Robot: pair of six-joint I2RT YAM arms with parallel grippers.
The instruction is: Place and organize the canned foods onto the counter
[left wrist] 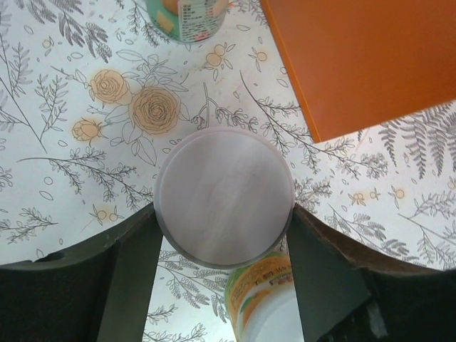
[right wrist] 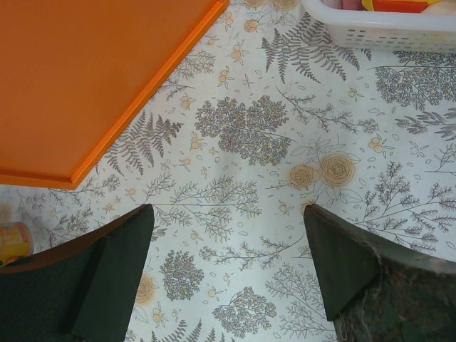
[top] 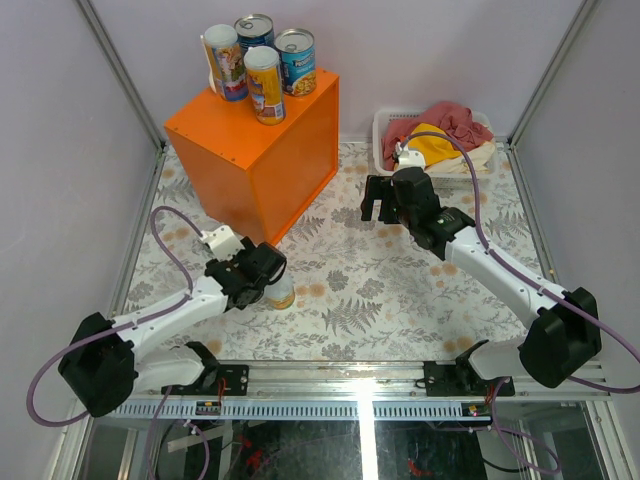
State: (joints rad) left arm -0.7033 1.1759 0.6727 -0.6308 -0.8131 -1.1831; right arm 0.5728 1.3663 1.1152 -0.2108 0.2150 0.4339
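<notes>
The orange counter [top: 250,150] stands at the back left with four cans on its top: a colourful tube [top: 226,62], a yellow tube [top: 266,85] and two blue-labelled cans [top: 254,32] [top: 296,60]. My left gripper [top: 265,272] is low over the table in front of the counter. In the left wrist view its fingers [left wrist: 132,271] press both sides of a white-topped can [left wrist: 224,196]. A can [top: 281,293] shows beside that gripper. Another can [left wrist: 189,18] stands ahead of it. My right gripper [top: 380,200] [right wrist: 228,214] is open and empty above the table.
A white basket [top: 385,125] of red and yellow cloths stands at the back right, and its rim also shows in the right wrist view [right wrist: 370,28]. The counter's corner [left wrist: 370,64] lies close on the right of my left gripper. Frame posts stand at the table's corners.
</notes>
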